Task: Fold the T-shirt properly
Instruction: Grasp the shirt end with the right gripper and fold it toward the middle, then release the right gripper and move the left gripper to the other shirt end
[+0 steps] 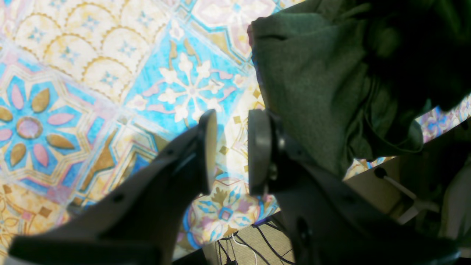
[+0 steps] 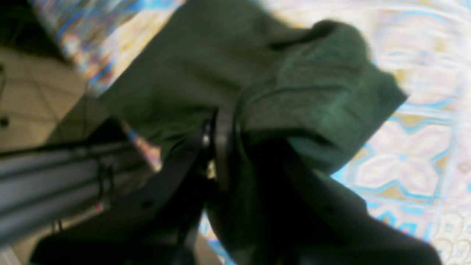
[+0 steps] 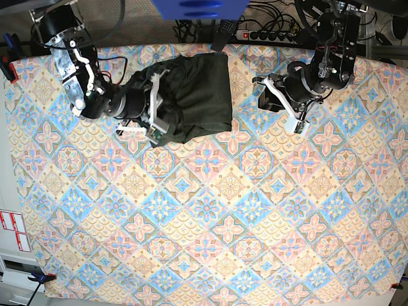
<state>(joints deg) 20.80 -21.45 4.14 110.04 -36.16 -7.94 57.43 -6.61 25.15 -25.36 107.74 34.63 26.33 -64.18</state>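
Gripping a bunched fold of the T-shirt (image 2: 301,92), my right claw (image 2: 235,147) was closed on the olive-green knit, with cloth draped over and around its pads in the right wrist view. From the base camera that claw (image 3: 152,115) sat at the garment's near-left corner, its white-trimmed fingers pressed into the fabric. My left claw (image 1: 228,151) held nothing: its two long, flat fingers stood apart with only the patterned cloth visible between them, and it hung just beside the shirt's edge without touching it, as far as I could tell. In the base view the left claw (image 3: 284,102) was apart from the garment, over bare tablecloth.

Outward from the claws, the T-shirt (image 3: 191,95) lay as a compact, roughly folded dark bundle near the far edge of the desk, toward the right arm's side. The desk (image 3: 210,223) was covered in a tablecloth of blue, pink and yellow tile motifs. By the near-left corner of the desk ran a power strip (image 3: 268,35) and tangled black cables (image 3: 197,29).
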